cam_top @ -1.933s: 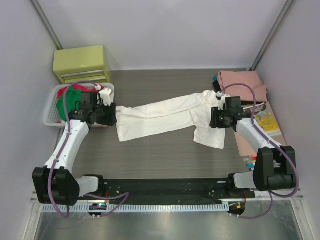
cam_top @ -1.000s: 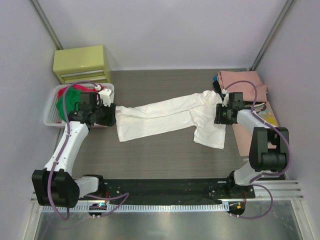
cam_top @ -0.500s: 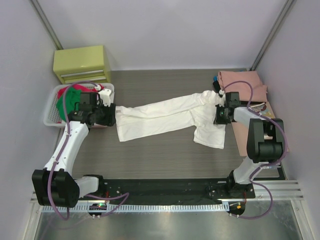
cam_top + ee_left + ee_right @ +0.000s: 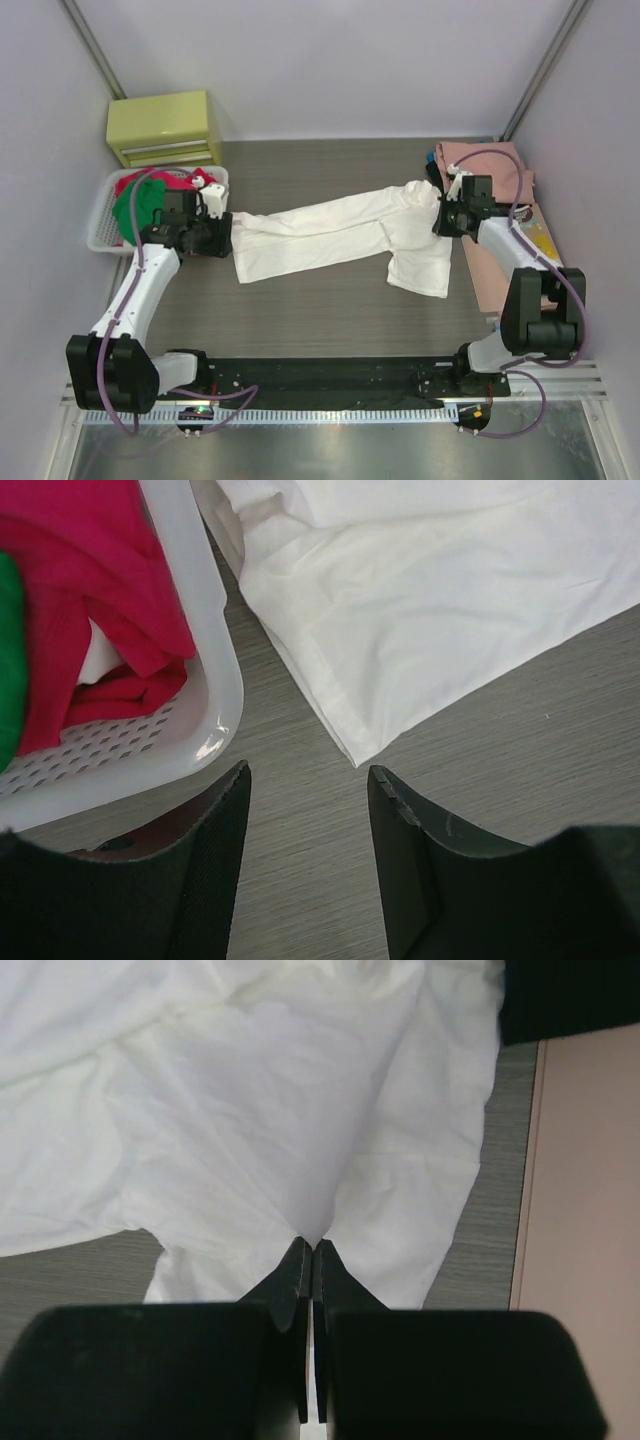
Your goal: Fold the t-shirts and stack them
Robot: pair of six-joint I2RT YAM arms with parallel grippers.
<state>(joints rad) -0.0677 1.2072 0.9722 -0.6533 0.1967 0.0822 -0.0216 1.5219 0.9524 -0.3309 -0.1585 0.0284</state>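
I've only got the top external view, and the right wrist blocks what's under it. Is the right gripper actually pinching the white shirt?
Observer: Yes. The right wrist view shows the right gripper shut, with the white shirt puckering to a point between its tips.
Operator: Is the left one holding anything?
Observer: No. The left gripper is open over bare table. The shirt's corner lies just ahead of the gap, ungripped.
Operator: Anything close to it?
Observer: The basket rim sits right beside one of its fingers.
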